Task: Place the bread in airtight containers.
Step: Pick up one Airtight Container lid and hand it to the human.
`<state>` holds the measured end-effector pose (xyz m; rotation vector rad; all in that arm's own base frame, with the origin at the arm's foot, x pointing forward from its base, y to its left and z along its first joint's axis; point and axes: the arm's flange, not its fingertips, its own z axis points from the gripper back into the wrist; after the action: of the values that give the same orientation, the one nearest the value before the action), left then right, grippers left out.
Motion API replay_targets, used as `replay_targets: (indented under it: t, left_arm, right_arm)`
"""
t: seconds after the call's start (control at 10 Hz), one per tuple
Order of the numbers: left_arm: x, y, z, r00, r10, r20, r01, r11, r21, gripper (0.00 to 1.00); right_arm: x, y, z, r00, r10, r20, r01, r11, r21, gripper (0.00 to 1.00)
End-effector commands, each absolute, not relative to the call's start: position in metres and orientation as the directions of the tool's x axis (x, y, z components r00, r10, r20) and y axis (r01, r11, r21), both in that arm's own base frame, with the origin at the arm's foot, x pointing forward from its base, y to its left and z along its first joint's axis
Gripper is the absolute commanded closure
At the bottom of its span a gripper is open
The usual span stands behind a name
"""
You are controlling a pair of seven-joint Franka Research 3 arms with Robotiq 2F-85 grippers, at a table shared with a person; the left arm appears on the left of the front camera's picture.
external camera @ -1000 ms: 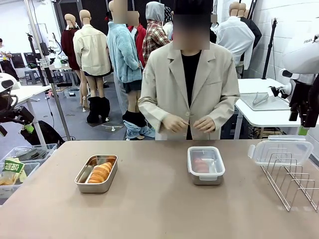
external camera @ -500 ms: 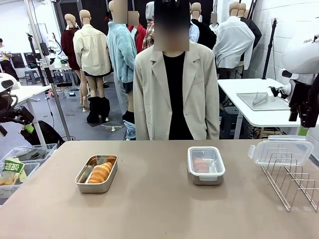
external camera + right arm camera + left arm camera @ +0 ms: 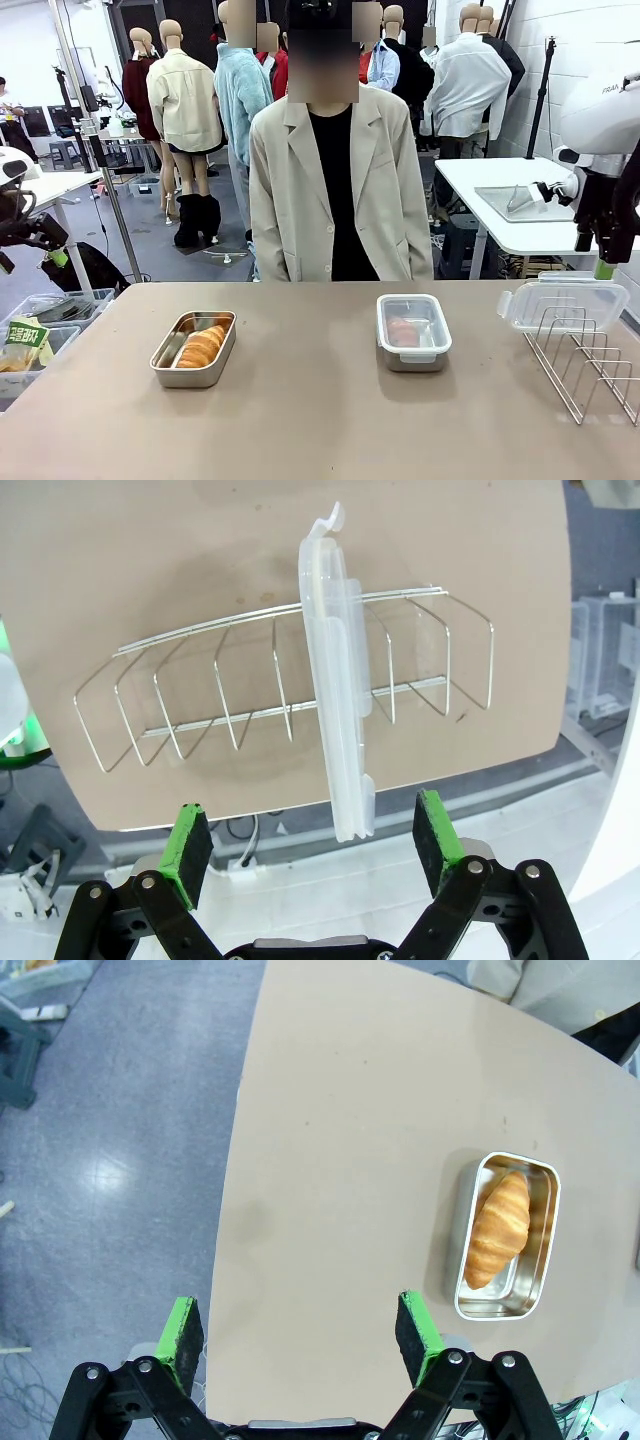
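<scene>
Here both claws gape empty — left claw (image 3: 298, 1332) above the table's edge, right claw (image 3: 312, 842) over the lid (image 3: 336, 680).

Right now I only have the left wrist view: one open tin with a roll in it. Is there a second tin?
Observer: Yes, a second tin sits to the right of the open tin. It is closed, with something pink inside.
Operator: Where's a lid for mine?
Observer: A spare lid stands on edge in the rack at the table's right end.
Operator: And the right tool?
Observer: The right tool is open, above that spare lid.
</scene>
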<state>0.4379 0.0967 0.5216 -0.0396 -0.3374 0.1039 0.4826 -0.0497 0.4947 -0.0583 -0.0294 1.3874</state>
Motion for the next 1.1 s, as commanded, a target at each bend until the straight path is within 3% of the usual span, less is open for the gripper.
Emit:
replay_targets:
  t: [0.0,0.7,1.0]
  left_arm:
    - [0.438,0.098,0.523,0.938,0.11,0.33,-0.1,0.994,-0.049,0.0]
    - [0.438,0.098,0.523,0.938,0.11,0.33,-0.1,0.994,-0.049,0.0]
    - [0.438,0.098,0.523,0.938,0.11,0.33,-0.1,0.994,-0.049,0.0]
  right_arm:
    - [0.482,-0.051,0.491,0.169,0.985,-0.039,-0.985,0.167,-0.047,0.0]
    - [0.496,-0.026,0.463,0.15,0.987,-0.053,-0.989,0.151,0.011,0.0]
    - [0.506,-0.017,0.445,0.143,0.987,-0.071,-0.989,0.141,-0.042,0.0]
